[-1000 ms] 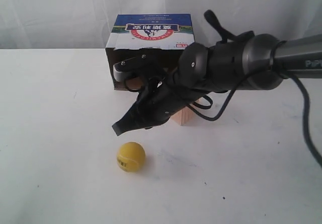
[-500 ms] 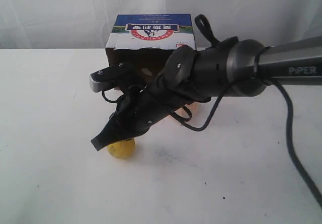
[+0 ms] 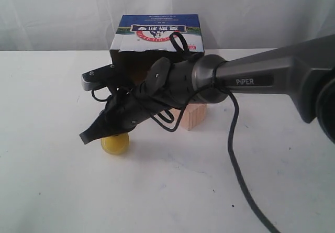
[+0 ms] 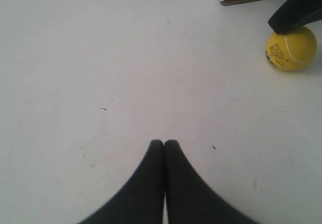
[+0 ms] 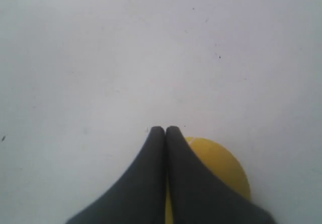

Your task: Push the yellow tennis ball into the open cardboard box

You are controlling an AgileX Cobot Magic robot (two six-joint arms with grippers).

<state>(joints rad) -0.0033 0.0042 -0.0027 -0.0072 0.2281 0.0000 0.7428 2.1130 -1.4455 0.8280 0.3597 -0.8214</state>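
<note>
**White surface, right pincer down on the ball**

A white surface (image 3: 261,180) under a pale curtain (image 3: 57,13), and here is the right pincer (image 3: 85,137) reaching across the middle. Its long grey arm (image 3: 261,78) stretches in from the right side.

The two black fingers are pressed together, tip to tip, with nothing gripped between them. The right wrist view shows that seam plainly. Right beneath those tips sits the yellow tennis ball (image 3: 115,144), touching the underside of the pincer and peeking out to one side of the fingers. It rests on the surface, outside the carton.

Behind the pincer, past the wrist, stands the open cardboard box (image 3: 157,31). It has a blue printed panel on top with a red-and-white logo, and its dark mouth faces the ball. Pincer and arm cover much of that opening. Back along the arm from the tips, tucked under it and in front of the box, is a pale wooden cube (image 3: 192,117).

Over to the left pincer (image 4: 164,142): its fingers are together too, holding nothing, above bare surface. The ball lies well off from its tips, with the other pincer's dark tip resting on top of it.
</note>
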